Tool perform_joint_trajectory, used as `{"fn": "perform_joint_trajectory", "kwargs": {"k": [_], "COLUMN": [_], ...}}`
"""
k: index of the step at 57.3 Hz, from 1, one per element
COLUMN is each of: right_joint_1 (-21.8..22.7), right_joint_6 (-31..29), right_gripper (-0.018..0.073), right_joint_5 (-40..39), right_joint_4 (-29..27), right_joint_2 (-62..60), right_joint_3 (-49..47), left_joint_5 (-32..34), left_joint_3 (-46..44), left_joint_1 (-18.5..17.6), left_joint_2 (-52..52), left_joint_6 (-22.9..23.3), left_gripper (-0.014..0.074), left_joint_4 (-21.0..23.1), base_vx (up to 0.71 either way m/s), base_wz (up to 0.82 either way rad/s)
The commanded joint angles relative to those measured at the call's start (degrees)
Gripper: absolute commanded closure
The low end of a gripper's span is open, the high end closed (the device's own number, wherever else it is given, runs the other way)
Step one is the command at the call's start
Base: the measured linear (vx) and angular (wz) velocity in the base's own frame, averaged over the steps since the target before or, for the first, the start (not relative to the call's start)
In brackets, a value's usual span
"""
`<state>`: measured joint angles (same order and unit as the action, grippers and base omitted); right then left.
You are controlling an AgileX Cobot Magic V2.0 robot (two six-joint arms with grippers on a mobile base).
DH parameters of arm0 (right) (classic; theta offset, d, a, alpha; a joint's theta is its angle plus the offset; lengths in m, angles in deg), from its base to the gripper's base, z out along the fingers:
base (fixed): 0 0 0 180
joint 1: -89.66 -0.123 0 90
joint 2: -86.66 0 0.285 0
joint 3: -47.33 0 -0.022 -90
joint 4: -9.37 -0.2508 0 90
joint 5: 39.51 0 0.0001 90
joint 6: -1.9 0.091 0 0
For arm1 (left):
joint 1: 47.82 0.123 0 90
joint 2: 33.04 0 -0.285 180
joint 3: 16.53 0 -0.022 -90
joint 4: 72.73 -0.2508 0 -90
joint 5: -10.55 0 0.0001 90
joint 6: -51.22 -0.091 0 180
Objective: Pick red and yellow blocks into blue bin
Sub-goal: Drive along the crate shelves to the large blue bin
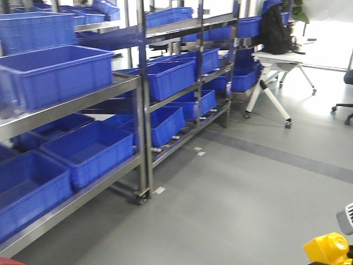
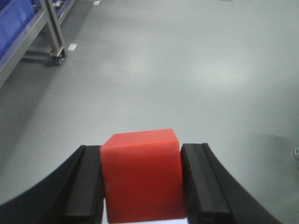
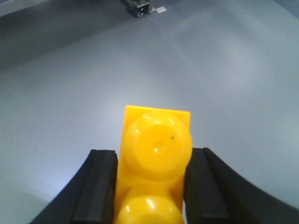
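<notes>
My left gripper [image 2: 142, 156] is shut on the red cube [image 2: 140, 179], which sits squarely between the two black fingers [image 2: 84, 186], above bare grey floor. My right gripper [image 3: 152, 161] is shut on the yellow brick [image 3: 156, 140], held lengthwise with its two round studs facing the camera. In the front view the yellow brick [image 1: 327, 250] shows at the bottom right edge and a red sliver [image 1: 8, 261] at the bottom left corner. The glossy blue bin with the rolled rim is out of view.
A steel wheeled rack [image 1: 142, 132] along the left holds several blue crates [image 1: 55, 72] on three levels. Its caster also shows in the left wrist view [image 2: 57, 57]. A white folding table [image 1: 276, 61] with a black backpack [image 1: 274, 30] stands at the back right. Grey floor [image 1: 237, 187] lies ahead.
</notes>
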<state>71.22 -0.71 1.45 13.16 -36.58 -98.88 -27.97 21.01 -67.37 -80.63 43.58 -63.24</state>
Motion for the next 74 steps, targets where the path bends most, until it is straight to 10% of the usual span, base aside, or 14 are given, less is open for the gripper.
{"fn": "perform_joint_trajectory", "kwargs": {"k": [1,74], "right_joint_1": [0.0,0.0], "right_joint_6": [-0.5,-0.5], "right_gripper": [0.0328,0.0328], "right_joint_5": [-3.7,-3.7], "right_joint_4": [0.5,0.5], "right_joint_2": [-0.6,-0.6], "right_joint_3": [-1.7,-1.7], "left_joint_5": [4.2,4.2], "left_joint_3": [-1.4,-1.4], "left_joint_1": [-0.3,-0.3], "left_joint_2": [0.3,0.3], "left_joint_6": [0.1,0.1], "left_gripper": [0.0362,0.0362], "left_joint_4": [0.7,0.7], "base_vx": [0.40,0.37], "base_wz": [-0.27,-0.21]}}
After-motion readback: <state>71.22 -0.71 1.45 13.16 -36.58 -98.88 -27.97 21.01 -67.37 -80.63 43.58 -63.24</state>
